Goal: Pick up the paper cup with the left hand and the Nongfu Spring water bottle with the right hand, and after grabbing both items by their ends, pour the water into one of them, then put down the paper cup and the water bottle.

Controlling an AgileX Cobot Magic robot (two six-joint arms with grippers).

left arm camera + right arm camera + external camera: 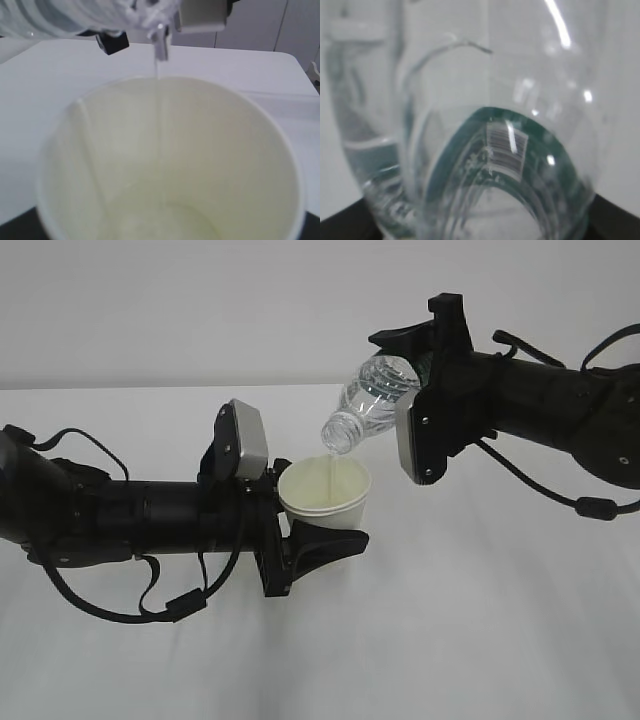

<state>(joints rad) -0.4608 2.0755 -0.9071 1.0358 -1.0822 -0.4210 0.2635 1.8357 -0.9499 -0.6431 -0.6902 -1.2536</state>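
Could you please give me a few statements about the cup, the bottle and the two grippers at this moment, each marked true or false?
1. The left hand holds the paper cup upright above the table. True.
2. The Nongfu Spring water bottle stands upright on the table. False: the right hand holds it in the air, tilted with its mouth pointing down toward the cup.
3. A thin stream of water falls from the bottle's mouth into the cup. True.
4. The bottle's mouth rests on the cup's rim. False: it is above the rim, with a gap between them.
5. The bottle has its cap on. False: the mouth is open.
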